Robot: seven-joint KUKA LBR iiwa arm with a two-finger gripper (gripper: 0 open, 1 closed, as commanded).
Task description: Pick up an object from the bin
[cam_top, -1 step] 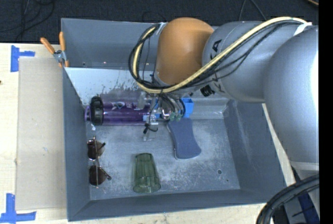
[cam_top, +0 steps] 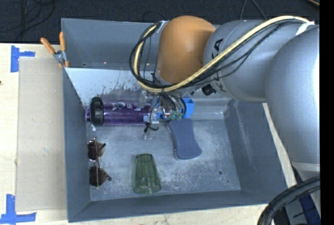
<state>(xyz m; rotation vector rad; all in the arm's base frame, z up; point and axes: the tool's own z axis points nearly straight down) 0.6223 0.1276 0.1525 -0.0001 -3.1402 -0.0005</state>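
My gripper (cam_top: 152, 122) hangs below the orange wrist cover, over the back middle of the bin. It is right at the right-hand end of a purple bottle (cam_top: 122, 113) with a black cap that lies on its side along the back wall. Whether it touches the bottle I cannot tell. Just to the right of the gripper lies a tool with a grey-blue handle (cam_top: 185, 143) and a bright blue head partly hidden under the wrist.
A green see-through cup (cam_top: 146, 173) lies on its side near the front wall. A pair of dark sunglasses (cam_top: 96, 162) lies along the left wall. The arm and its cables cover the bin's back right.
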